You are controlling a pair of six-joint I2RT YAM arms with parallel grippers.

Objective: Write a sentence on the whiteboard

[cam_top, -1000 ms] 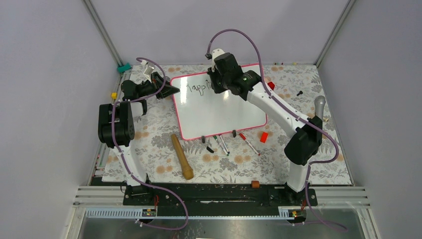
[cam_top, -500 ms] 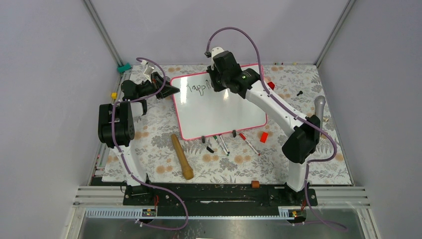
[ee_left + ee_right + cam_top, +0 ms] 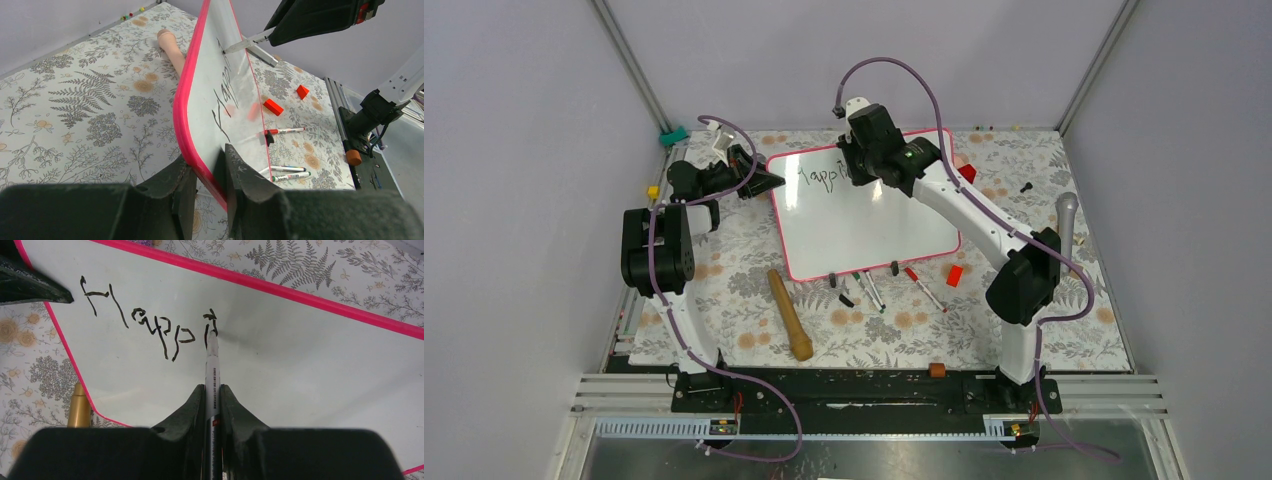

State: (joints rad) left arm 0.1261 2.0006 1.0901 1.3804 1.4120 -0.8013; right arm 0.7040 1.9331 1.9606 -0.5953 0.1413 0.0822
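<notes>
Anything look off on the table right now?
The whiteboard lies skewed to the table edges, its far-left corner pinched by the left gripper. Loose markers lie strewn along its near edge.

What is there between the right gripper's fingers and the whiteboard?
A marker: the right gripper clamps its barrel, and its tip meets the whiteboard at the sentence's last letter. The right wrist view shows it.
</notes>
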